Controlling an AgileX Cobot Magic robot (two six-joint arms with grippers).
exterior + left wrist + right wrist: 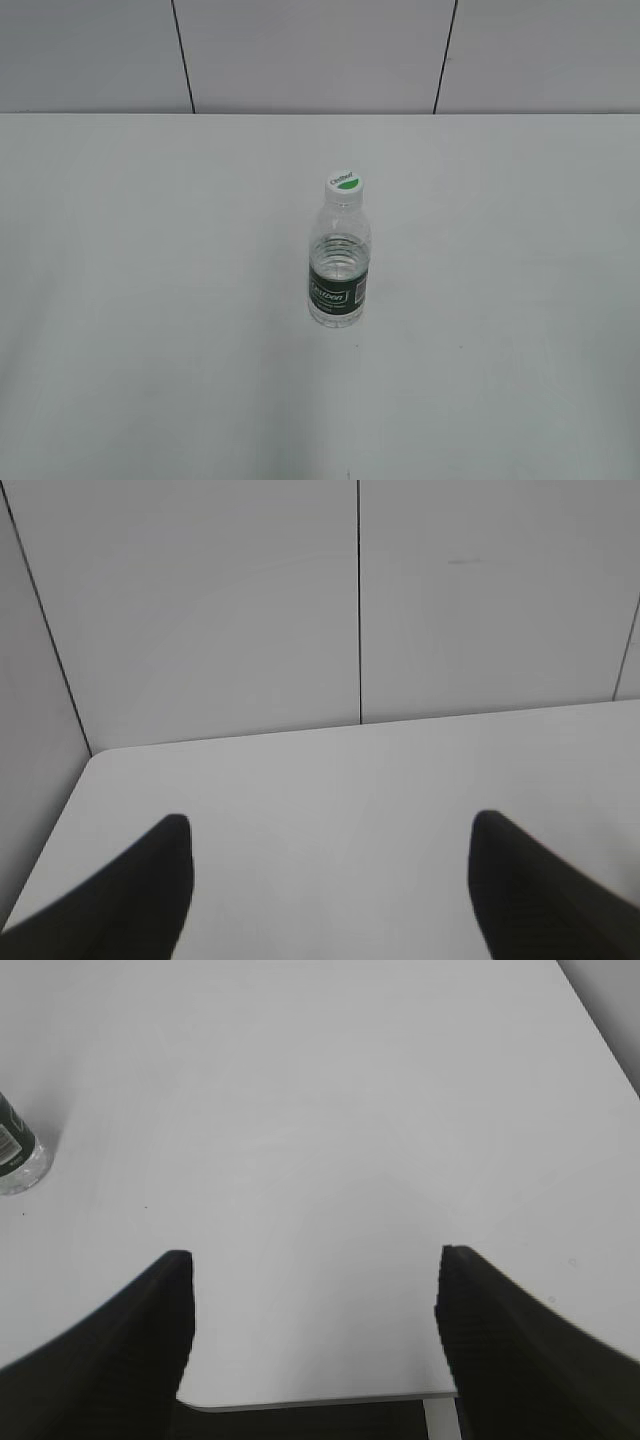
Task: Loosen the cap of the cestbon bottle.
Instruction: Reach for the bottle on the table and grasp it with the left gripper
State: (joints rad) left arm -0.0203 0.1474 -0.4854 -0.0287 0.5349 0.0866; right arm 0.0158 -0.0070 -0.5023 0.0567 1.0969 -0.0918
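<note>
Bottle (340, 260) stands upright mid-frame, cap (346, 185) on; left gripper (330, 880) and right gripper (312, 1330) both spread wide, empty.

At the centre of the exterior frame, the cestbon bottle (339, 262) is clear ribbed plastic with a dark green label lettered in white. Its cap (346, 185) is white with a green mark. The desk (150, 300) is plain white; the wall panels (300, 50) are pale grey with dark seams.
</note>
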